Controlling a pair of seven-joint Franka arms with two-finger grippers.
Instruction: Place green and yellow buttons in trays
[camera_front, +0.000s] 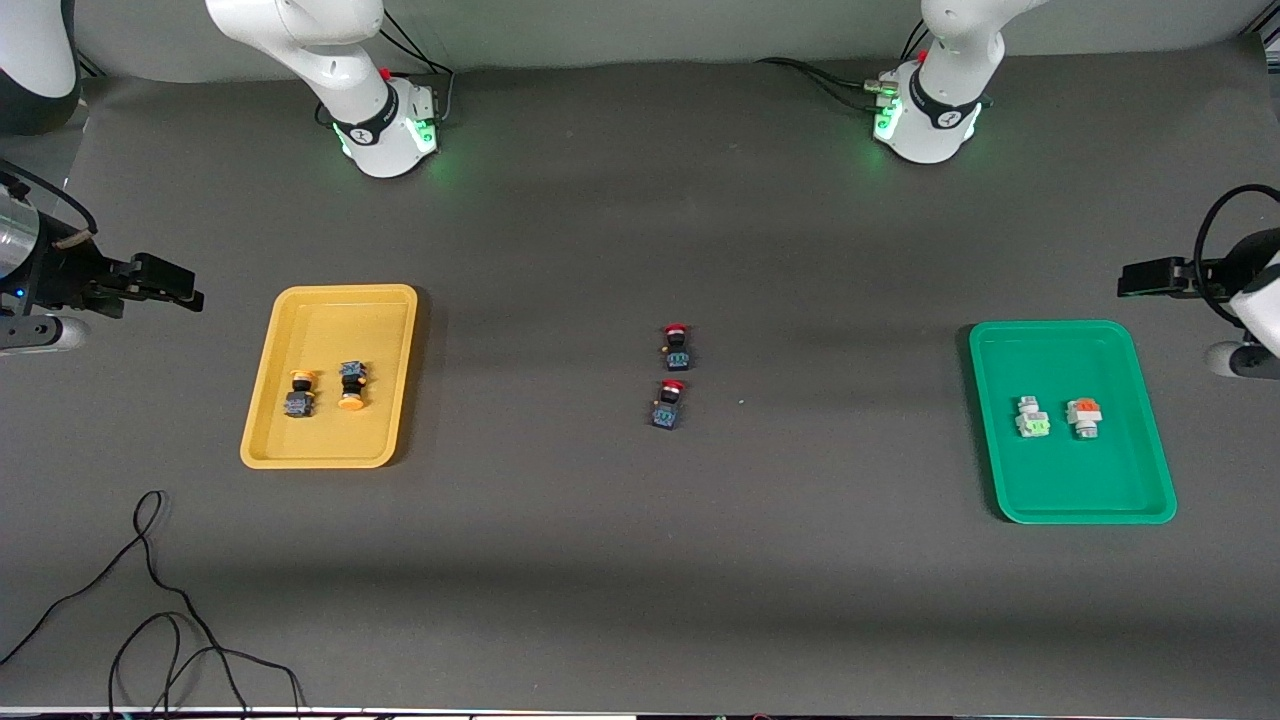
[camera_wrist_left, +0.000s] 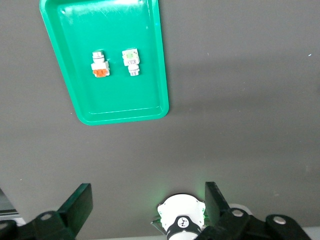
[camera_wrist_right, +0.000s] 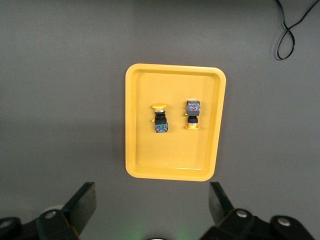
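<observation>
Four buttons: all home, we reckon; none of ours left out on the counter (camera_front: 640, 580).
Yellow pair: two orange-yellow-capped buttons (camera_front: 299, 393) (camera_front: 351, 386) lie side by side in the yellow tray (camera_front: 330, 296), apart, on their sides.
White pair: the green-faced button (camera_front: 1031, 417) and the orange-faced button (camera_front: 1084, 416) lie just beside each other in the green tray (camera_front: 1050, 331).
Red switches: two red-capped switches (camera_front: 677, 346) (camera_front: 669, 403) sit mid-counter, between the trays; we leave them alone.
Left claw: left claw (camera_wrist_left: 147, 207) hangs above the counter by the green tray, fingers wide apart, gripping nothing.
Right claw: right claw (camera_wrist_right: 150, 207) hangs above the counter by the yellow tray, spread open too, empty.
Step in hand: we'd call the sorting finished; best now is to keep both arms high and off the trays.
Risk: a low sweep could nudge a tray.
</observation>
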